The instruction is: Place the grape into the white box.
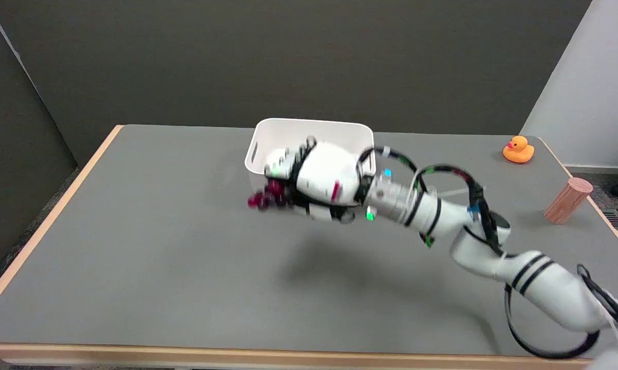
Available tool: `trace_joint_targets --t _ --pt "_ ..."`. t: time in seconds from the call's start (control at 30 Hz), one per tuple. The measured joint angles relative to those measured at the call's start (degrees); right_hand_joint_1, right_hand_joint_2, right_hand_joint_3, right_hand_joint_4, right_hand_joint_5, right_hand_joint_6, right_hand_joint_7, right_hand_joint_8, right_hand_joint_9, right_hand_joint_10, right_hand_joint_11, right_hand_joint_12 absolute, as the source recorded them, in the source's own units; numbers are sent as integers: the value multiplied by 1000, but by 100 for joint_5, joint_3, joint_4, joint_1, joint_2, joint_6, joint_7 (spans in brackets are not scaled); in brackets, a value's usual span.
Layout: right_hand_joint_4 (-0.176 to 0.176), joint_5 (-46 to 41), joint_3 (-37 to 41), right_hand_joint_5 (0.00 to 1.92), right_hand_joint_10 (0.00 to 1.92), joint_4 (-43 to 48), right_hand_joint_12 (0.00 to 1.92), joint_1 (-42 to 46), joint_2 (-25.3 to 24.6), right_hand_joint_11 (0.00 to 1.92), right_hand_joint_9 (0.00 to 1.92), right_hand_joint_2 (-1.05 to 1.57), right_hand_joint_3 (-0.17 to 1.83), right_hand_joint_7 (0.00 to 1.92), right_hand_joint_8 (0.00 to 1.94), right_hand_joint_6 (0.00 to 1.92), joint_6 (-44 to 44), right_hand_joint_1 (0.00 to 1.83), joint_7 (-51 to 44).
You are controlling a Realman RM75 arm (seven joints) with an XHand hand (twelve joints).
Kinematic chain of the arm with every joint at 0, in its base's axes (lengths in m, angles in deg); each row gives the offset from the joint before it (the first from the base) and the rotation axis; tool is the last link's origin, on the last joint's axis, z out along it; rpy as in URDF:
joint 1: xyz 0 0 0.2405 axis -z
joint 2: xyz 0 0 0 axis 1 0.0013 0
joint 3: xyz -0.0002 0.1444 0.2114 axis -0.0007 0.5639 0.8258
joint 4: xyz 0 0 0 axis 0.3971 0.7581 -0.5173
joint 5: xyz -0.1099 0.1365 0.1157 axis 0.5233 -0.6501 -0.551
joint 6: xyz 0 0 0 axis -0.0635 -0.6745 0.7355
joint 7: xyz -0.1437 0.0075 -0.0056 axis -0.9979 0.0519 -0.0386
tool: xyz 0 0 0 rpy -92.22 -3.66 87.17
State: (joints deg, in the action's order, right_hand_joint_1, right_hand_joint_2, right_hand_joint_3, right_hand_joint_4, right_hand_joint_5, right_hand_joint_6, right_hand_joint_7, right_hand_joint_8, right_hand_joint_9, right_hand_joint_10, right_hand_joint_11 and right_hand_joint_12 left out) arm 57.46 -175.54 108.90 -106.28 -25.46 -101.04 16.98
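The grape point(264, 199), a dark red bunch, looks light, soft and easily crushed; best held gently around the cluster's bulk. It sits in the right hand point(309, 180), fingers curled around it, raised off the tabletop point(134, 257), at 7 o'clock of the white box point(314, 128). Forearm reaches in from 4 o'clock, hand's back upward.

Holding the grape point(262, 199) just near-left of the white box point(288, 132), near wall blocking the way in. Lying open: grey table point(149, 246) left and near. Standing far right: duck point(518, 149), wooden cylinder point(568, 200).
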Motion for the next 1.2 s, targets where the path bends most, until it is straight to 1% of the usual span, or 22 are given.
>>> trace_joint_targets --t 0.13,0.23,0.33,0.43,0.57,0.6,0.63,0.67,0.73,0.8,0.87,0.93,1.07,1.13,1.2 --pt "-129 -159 -53 527 1275 -33 1688 -440 -24 734 817 1221 129 841 1370 1573 354 1166 2" --pt "-141 -292 -195 529 1264 -235 1669 -847 -74 740 820 1212 144 849 1362 1576 660 1169 3" --pt "-142 -418 -363 526 1263 -525 1667 -1243 -149 734 817 1215 139 847 1363 1581 938 1168 4" --pt "-141 -573 -586 526 1259 -1038 1660 -1738 -286 739 819 1216 138 847 1361 1582 1276 1168 7" --pt "-153 -726 -816 506 1243 -1765 1624 -2245 -487 709 807 1221 135 842 1368 1595 1645 1175 12" --pt "-41 -760 -867 448 1228 -1953 1632 -2357 -541 653 741 1062 421 776 1198 1413 1730 1085 15" --pt "93 -795 -925 382 1212 -2167 1643 -2480 -602 586 664 872 760 699 995 1196 1833 979 20" --pt "148 -829 -974 323 1134 -2368 1612 -2588 -654 509 577 753 921 604 795 951 1931 899 29" --pt "139 -907 -1056 205 879 -2697 1464 -2761 -744 325 375 628 958 375 433 475 2124 760 58" --pt "132 -1000 -1134 92 700 -2968 1302 -2898 -818 154 201 558 955 176 272 319 2301 612 102" --pt "132 -1123 -1183 70 661 -3122 1246 -2980 -861 92 144 535 940 103 229 296 2441 572 140" --pt "126 -1249 -1217 29 608 -3189 1209 -3018 -881 19 52 513 896 13 208 288 2570 491 180" --pt "112 -1504 -1211 7 528 -3057 1124 -2953 -846 -1 1 477 882 -1 84 247 2775 446 261" --pt "112 -1645 -1144 8 475 -2866 1095 -2824 -799 -1 -1 471 876 -1 48 233 2846 425 302" --pt "104 -1810 -1031 6 369 -2645 994 -2658 -744 -1 -1 462 875 -1 6 195 2892 407 338"
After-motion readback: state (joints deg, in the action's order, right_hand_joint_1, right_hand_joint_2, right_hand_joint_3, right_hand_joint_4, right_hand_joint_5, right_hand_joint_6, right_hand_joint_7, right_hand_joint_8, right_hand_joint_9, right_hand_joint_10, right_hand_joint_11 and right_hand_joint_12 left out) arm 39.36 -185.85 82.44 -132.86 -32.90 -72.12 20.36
